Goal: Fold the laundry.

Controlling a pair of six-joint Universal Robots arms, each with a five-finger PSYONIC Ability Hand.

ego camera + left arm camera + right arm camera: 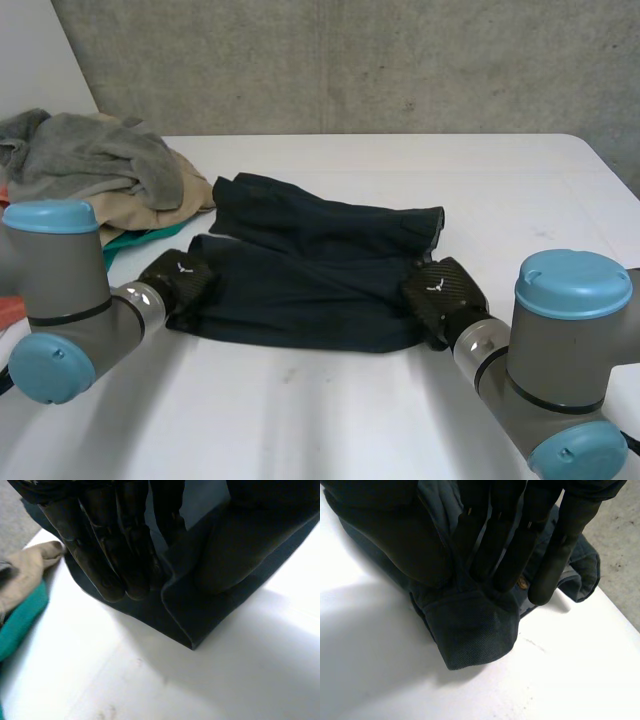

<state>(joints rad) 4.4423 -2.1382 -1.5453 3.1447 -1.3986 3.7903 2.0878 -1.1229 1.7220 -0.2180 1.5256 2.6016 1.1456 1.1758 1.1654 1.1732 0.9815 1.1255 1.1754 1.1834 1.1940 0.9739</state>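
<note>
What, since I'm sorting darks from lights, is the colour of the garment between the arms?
The garment is plain dark navy, clearest in the head view.

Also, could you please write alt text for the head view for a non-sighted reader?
A dark navy garment lies spread on a white table, the left hand pinching its near left corner and the right hand its near right corner. A pile of grey, tan and green laundry sits at the far left.

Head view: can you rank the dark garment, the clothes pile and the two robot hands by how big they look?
1. dark garment
2. clothes pile, though the view's edge cuts part of it off
3. right hand and left hand: they look about alike, so I won't rank them.
</note>
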